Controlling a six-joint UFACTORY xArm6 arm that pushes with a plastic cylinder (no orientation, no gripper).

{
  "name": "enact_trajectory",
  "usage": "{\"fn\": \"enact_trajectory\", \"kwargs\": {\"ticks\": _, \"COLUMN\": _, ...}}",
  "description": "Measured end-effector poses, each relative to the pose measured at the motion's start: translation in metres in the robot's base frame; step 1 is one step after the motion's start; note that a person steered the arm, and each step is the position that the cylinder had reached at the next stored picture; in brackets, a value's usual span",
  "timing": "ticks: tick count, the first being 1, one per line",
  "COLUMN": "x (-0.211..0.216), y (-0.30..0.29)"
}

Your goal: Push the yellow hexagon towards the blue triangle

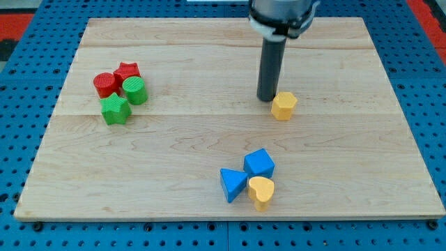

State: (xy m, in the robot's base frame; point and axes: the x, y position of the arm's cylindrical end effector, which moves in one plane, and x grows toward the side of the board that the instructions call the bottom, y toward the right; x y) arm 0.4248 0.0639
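The yellow hexagon [283, 106] lies on the wooden board right of centre. My tip [266, 99] stands just to its upper left, touching or nearly touching it. The blue triangle [233, 185] lies near the view's bottom, below and left of the hexagon. It sits against a blue cube [259, 164] on its upper right and a yellow heart [261, 192] on its right.
At the view's left is a tight cluster: a red cylinder [105, 85], a red star [127, 72], a green cylinder [135, 90] and a green star [116, 109]. The board's edge [223, 216] runs along the view's bottom, with blue pegboard beyond.
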Motion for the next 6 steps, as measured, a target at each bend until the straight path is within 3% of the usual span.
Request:
{"fn": "enact_trajectory", "kwargs": {"ticks": 2, "x": -0.024, "y": 0.069}}
{"fn": "enact_trajectory", "kwargs": {"ticks": 3, "x": -0.015, "y": 0.105}}
{"fn": "enact_trajectory", "kwargs": {"ticks": 4, "x": 0.028, "y": 0.09}}
{"fn": "enact_trajectory", "kwargs": {"ticks": 5, "x": 0.016, "y": 0.027}}
{"fn": "enact_trajectory", "kwargs": {"ticks": 6, "x": -0.023, "y": 0.034}}
